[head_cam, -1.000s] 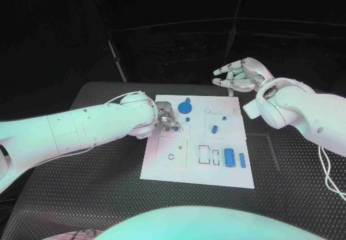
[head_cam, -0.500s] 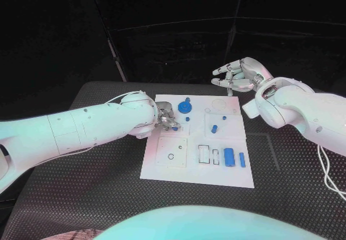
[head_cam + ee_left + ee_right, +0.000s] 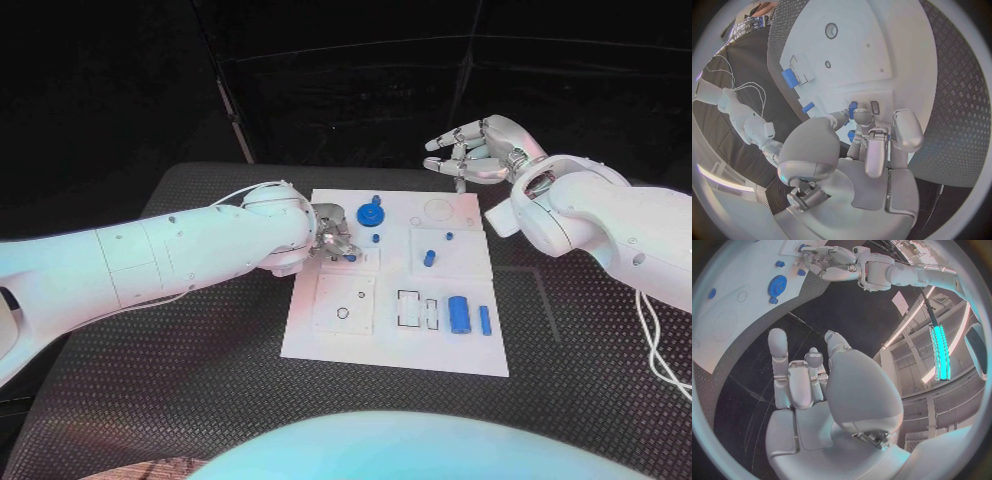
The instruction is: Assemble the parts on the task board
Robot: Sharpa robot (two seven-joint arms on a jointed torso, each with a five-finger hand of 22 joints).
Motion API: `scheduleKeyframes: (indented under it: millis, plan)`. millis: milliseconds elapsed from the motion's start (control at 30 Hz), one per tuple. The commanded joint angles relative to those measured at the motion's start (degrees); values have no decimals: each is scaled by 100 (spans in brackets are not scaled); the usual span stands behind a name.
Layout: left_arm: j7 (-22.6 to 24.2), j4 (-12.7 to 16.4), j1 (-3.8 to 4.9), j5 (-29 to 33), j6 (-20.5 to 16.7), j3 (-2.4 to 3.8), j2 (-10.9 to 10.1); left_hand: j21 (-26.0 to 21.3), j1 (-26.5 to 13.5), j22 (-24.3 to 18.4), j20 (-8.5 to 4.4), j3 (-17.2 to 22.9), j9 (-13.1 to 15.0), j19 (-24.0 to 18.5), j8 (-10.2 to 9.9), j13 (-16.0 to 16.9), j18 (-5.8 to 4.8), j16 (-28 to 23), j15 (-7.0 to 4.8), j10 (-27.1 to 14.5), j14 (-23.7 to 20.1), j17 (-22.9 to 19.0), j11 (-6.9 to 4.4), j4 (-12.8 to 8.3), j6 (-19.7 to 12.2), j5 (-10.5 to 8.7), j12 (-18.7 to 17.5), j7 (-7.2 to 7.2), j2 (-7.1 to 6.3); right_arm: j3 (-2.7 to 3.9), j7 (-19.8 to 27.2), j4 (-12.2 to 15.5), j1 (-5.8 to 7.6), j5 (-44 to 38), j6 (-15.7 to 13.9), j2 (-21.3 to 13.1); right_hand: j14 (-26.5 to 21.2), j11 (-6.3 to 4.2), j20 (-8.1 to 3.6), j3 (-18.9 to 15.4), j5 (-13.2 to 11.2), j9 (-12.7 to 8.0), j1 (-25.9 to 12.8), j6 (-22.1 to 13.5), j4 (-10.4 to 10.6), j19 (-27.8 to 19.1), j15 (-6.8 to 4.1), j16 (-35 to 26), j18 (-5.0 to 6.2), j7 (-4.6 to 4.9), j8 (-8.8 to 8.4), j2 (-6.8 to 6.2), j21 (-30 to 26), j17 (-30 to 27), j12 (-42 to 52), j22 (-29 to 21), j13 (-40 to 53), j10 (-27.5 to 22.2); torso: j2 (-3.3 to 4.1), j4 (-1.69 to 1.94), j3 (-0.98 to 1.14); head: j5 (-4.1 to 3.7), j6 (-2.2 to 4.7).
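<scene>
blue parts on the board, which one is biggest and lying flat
The fat blue cylinder lying near the task board's front edge, beside the thin blue bar. The other blue parts are smaller pegs, or the round gear at the far end.

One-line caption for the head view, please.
Left hand works a small blue part on the task board; right hand hovers beyond it, holding nothing.

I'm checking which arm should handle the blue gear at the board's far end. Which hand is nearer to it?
Left. The left hand sits over the task board, just beside the blue gear. The right hand is raised beyond the board's far right corner, farther off.
</scene>
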Motion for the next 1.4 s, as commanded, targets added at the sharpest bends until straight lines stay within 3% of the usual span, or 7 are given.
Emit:
scheduleKeyframes:
  millis: [33,867,1400]
  plan:
    - [-22,-22,-8,-27,156,-9,20,-11,39,-5,3,893,5,5,21,-7,-94,22,-35,32,585,1451,-5,-857,2,21,25,-16,-13,4,33,3,10,-16,42,9,140,6,9,-10,32,-1,9,-36,-12,-32,-38,-18,82,12,18,27,-23,-5,-1,-6,-7,-24,5,-5,3,6,3]
    - [-25,-183,-8,-26,275,-9,158,94,-386,133,-44,736,113,97,240,192,-123,63,-97,226,605,1509,-92,-650,247,18,226,-135,-202,4,19,-1,11,-16,62,6,140,6,9,-10,32,-1,9,-36,-12,-32,-38,-18,82,12,18,27,-23,-5,-1,-6,-7,-24,7,-5,3,-31,-29]
    - [-29,-254,-7,-26,332,-8,194,281,-667,340,-103,577,129,252,320,434,-175,63,-158,446,605,1509,-166,-484,412,19,434,-220,-211,4,2,4,11,-16,77,-4,139,5,9,-11,41,1,-2,-26,-4,-31,-39,-25,82,11,29,35,-31,-13,7,-15,-8,-20,5,-1,0,-41,-42]
